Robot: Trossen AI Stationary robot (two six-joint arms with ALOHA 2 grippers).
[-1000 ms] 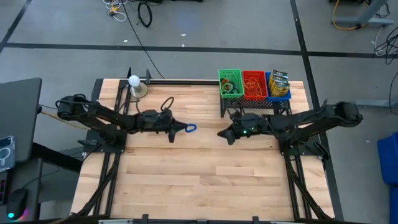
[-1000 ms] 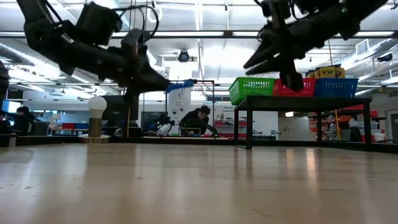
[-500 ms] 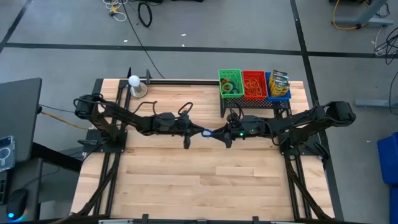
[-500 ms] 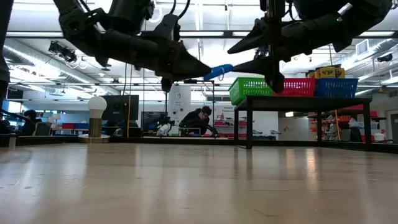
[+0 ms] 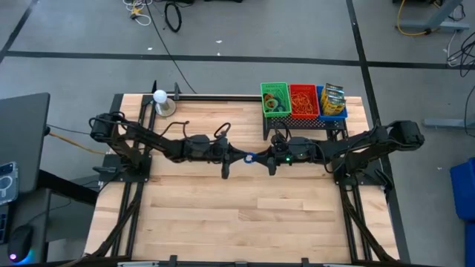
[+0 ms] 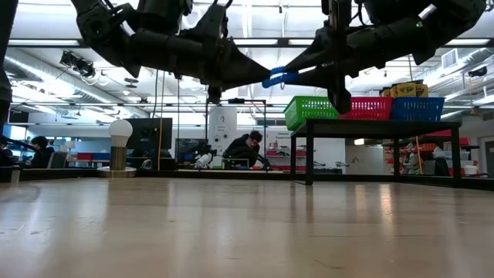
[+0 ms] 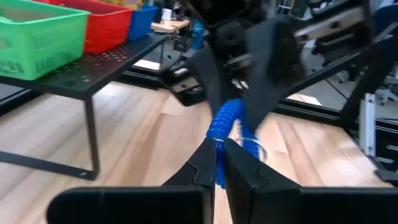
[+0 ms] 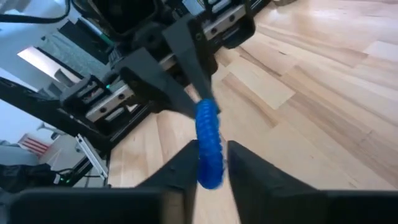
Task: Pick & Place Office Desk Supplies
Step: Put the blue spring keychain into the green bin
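Observation:
A blue coiled loop (image 5: 249, 156) hangs in the air over the middle of the table, between both grippers. My left gripper (image 5: 240, 156) comes from the table's left and is shut on it. My right gripper (image 5: 257, 157) comes from the right and is still closing around its coiled part. The low view shows the loop (image 6: 279, 76) high above the table top. A green basket (image 5: 274, 99), a red basket (image 5: 303, 100) and a blue basket (image 5: 332, 102) holding a yellow crayon box (image 5: 334, 95) stand on a black shelf (image 6: 378, 123) at the far right. My left gripper pinches a thin stretch of the blue loop (image 7: 218, 168) between its two fingers, level, from the table's left. The loop is lifted clear and stretches away from the fingertips (image 7: 202, 163). My right gripper has the thick coiled part (image 8: 209, 140) between its two fingers (image 8: 186, 163), level, from the table's right. The coil stands out ahead of its fingertips, clear of the table.
A white ball on a round metal base (image 5: 160, 99) stands at the far left edge. The black shelf with the three baskets takes the far right corner, just behind my right arm. Bare wood lies toward the near edge. A person sits in the room beyond (image 6: 245, 148).
My left gripper has carried the blue loop toward the table's right and slightly up. My right gripper has moved left toward it, and the two now meet over the centre. The right fingers, spread apart beside the loop half a second ago, now stand still partly open around its coil.

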